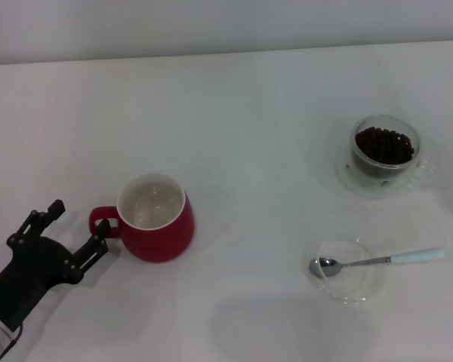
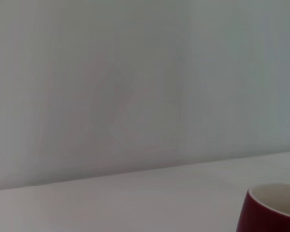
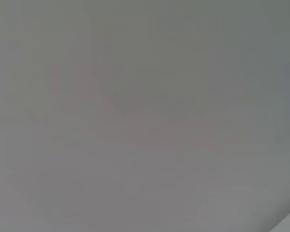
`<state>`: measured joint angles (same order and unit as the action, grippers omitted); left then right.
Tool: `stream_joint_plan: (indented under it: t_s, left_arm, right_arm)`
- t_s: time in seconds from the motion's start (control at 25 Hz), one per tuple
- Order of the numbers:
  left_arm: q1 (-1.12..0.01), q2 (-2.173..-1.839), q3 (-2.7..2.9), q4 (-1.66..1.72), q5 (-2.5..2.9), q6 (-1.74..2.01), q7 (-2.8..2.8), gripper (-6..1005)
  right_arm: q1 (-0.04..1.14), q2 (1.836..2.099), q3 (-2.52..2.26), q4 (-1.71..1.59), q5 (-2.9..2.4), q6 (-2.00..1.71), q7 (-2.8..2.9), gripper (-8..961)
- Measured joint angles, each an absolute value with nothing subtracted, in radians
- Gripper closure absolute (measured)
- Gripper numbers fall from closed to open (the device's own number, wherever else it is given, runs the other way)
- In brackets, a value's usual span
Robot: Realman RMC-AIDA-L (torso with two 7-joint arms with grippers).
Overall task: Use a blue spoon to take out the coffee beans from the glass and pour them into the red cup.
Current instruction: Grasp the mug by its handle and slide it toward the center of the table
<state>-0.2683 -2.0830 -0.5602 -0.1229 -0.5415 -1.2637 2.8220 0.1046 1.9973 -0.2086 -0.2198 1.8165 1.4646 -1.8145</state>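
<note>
Leftmost, at the near corner of the head view: left gripper (image 1: 77,228), black, fingers spread apart, nothing between them, one fingertip just beside the loop handle of the red cup, whether touching cannot be told. Next: red cup (image 1: 156,217), upright on the table, handle turned toward the left gripper, cream-white inside, no contents visible; its rim also shows at a corner of the left wrist view (image 2: 273,208). Surface: white table (image 1: 241,113), plain and matte, running back to a pale wall (image 1: 211,26). Right of centre, near edge: flat clear saucer (image 1: 345,271), with the blue spoon (image 1: 377,261) lying across it, metal bowl resting in the saucer, pale handle reaching out past the rim toward the right. Farther back on the right: glass (image 1: 383,147), upright, seated on a second clear saucer (image 1: 347,172), holding the coffee beans (image 1: 383,144) heaped dark inside it. Right gripper: not seen in any view; the right wrist view gives only a blank grey field.
</note>
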Motion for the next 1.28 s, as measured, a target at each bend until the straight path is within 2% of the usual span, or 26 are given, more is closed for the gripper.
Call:
stream_joint_plan:
  t_s: [0.96, 1.04, 1.28]
  left_arm:
    - [-0.290, -2.083, -0.560, -0.163, -0.526, -1.183, 2.824, 270]
    - [-0.293, -2.083, -0.560, -0.168, -0.526, -1.182, 2.824, 471]
    - [-0.305, -2.082, -0.560, -0.167, -0.519, -1.181, 2.824, 545]
  right_arm:
    - [0.118, 1.996, -0.209, -0.221, 1.819, 1.448, -1.815, 136]
    - [0.118, 1.996, -0.209, -0.221, 1.819, 1.448, -1.815, 137]
    - [0.122, 1.996, -0.209, -0.221, 1.819, 1.438, -1.815, 138]
